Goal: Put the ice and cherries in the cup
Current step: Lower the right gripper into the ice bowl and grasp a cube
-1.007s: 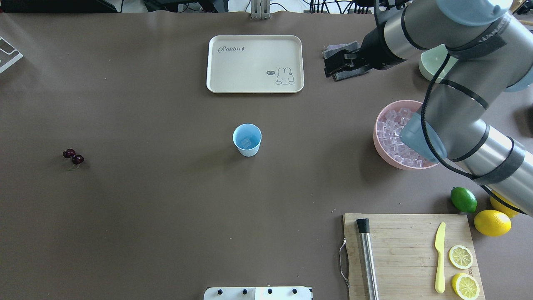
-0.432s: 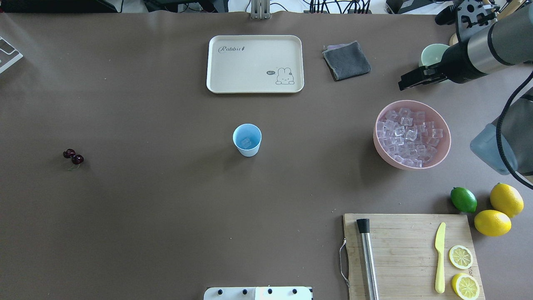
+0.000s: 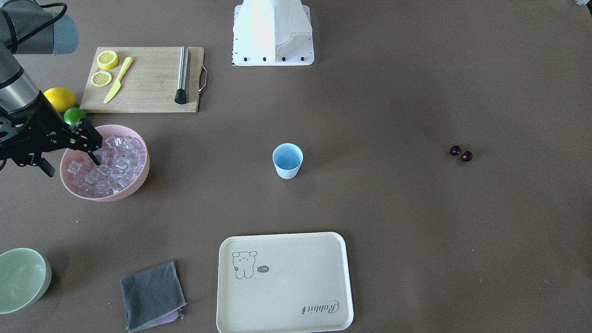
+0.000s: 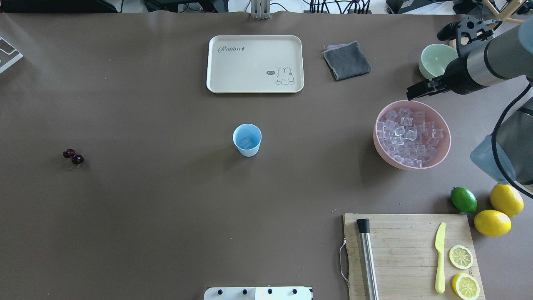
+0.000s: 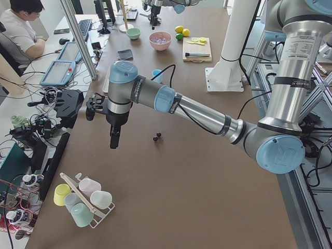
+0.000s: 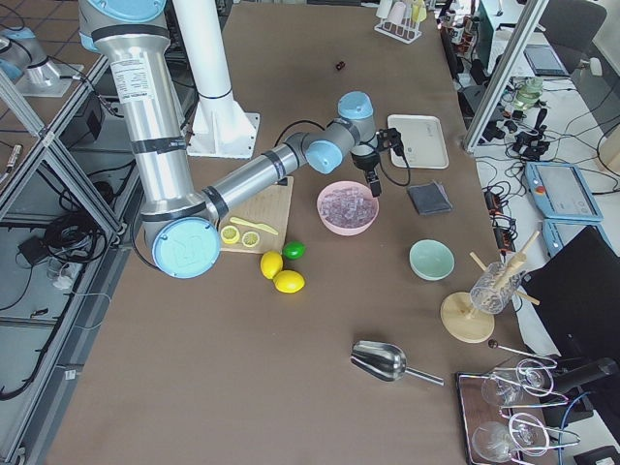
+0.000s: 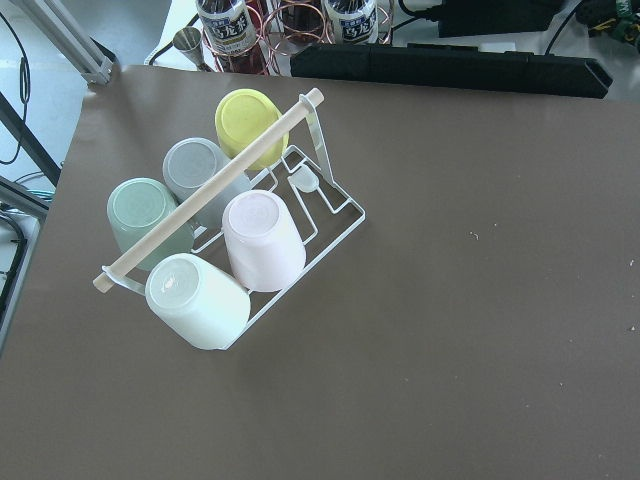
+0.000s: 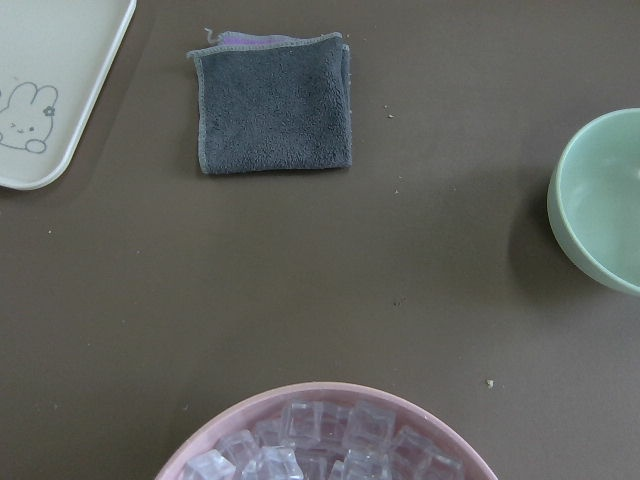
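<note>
The right gripper (image 3: 99,153) hung spread above the round pink bowl (image 3: 134,185) of small clear ice cubes (image 3: 118,159); whether the left gripper (image 5: 113,142) was open, I could not tell.

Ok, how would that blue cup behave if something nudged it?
Probably tips easily: the cup looks like light plastic, tapers to a narrow base, and seems to hold only one ice cube, so little weight steadies it. It might also slide on the smooth table.

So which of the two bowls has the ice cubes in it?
The pink bowl, piled with ice, sitting near the lime. The pale green bowl beyond it is empty.
</note>
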Action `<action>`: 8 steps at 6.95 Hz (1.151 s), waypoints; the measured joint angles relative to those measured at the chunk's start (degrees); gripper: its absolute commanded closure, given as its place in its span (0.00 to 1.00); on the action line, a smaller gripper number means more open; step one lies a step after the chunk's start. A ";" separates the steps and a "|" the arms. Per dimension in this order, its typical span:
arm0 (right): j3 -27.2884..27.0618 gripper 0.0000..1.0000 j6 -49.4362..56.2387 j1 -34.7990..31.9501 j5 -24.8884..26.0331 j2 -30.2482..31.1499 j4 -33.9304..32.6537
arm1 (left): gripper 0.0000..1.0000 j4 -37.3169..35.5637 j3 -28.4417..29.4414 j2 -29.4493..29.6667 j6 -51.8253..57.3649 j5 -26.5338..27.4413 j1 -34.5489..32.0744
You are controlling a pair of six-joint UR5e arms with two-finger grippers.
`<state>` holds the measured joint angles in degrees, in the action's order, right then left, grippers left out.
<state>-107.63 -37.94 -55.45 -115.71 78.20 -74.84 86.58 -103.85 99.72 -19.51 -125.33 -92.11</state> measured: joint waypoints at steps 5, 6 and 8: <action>2.65 0.06 0.47 9.06 6.08 -0.29 0.16 | 0.02 0.54 0.00 0.56 -0.06 0.17 0.07; 3.10 0.06 0.51 9.35 6.11 -0.20 0.15 | 0.02 0.58 -0.01 0.61 -0.08 0.20 0.06; 4.29 0.07 0.64 9.73 6.12 -0.15 0.14 | 0.02 0.60 -0.16 0.50 -0.15 0.18 0.03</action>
<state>-103.34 -37.31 -45.72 -109.60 78.04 -74.71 87.19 -104.01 100.22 -19.66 -125.15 -92.08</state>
